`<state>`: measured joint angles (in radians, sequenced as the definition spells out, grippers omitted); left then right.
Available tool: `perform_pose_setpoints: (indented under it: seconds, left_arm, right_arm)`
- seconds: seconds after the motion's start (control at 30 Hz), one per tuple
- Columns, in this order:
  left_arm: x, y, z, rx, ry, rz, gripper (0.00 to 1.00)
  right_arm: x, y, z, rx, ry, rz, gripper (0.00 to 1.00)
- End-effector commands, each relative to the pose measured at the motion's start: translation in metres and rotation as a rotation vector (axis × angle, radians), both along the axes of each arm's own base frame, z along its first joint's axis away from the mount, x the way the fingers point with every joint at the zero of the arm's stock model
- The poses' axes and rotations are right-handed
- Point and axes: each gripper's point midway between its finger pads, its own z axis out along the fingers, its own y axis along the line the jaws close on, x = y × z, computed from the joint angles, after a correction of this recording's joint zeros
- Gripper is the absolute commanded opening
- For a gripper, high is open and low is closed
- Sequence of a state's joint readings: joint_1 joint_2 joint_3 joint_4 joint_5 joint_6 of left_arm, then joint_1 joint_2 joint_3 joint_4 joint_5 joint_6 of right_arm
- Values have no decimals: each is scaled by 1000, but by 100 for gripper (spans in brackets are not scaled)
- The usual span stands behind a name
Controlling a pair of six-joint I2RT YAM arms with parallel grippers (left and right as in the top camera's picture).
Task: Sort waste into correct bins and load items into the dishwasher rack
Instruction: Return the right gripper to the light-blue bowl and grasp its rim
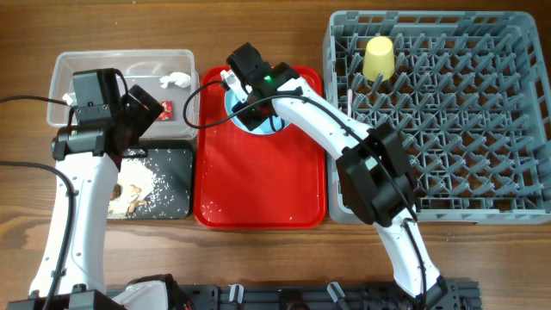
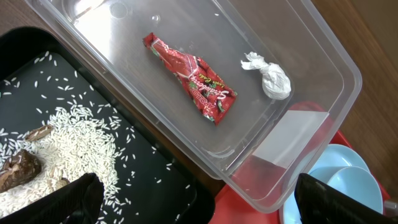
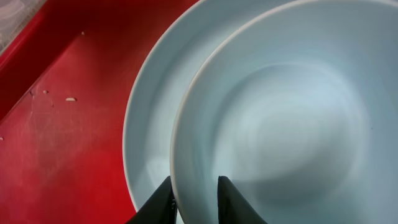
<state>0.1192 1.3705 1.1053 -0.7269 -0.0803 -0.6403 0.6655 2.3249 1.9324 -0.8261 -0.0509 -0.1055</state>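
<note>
This looks like a robotics lab staged as a kitchen. A cabled left arm (image 1: 82,207) and right arm (image 1: 318,116) stand at a wooden bench (image 1: 258,26). On it sit a dishwasher rack (image 1: 448,129) and a red tray (image 1: 258,189).

red snack wrapper (image 2: 191,78), printed lettering, too blurred to read

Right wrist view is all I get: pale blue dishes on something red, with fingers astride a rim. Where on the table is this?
Observer: On the red tray, mid-table, right beside the dishwasher rack.
Operator: Anything in the rack?
Observer: One yellow cup, among the pegs near its far edge.
Operator: And the left arm?
Observer: The left gripper is open, about over the near edge of the clear tub.
Operator: What's in that tub?
Observer: A red wrapper and a white tissue, lying apart.
</note>
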Motion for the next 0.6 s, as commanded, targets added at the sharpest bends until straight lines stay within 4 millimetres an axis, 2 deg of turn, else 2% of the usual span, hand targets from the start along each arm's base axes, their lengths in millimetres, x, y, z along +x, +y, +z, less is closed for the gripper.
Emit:
perform_pose_setpoints:
  seconds: [0.0,0.2,0.3,0.4,0.57]
  left_arm:
    - [0,2,8,13,-21,-8,100]
    - [0,2,8,13,-21,-8,100]
    - [0,2,8,13,-21,-8,100]
    - [0,2,8,13,-21,-8,100]
    - [0,2,8,13,-21,-8,100]
  right_arm:
    - [0,-6,-12,-25,19,-12,18]
    - [-2,-7,-12,-17,35,-57,4]
    - [-1,-5,4,8,21,-66,4]
    - [6,-4,51,84,-28,-112,4]
    - [7,-11,141,283,-80,-141,4]
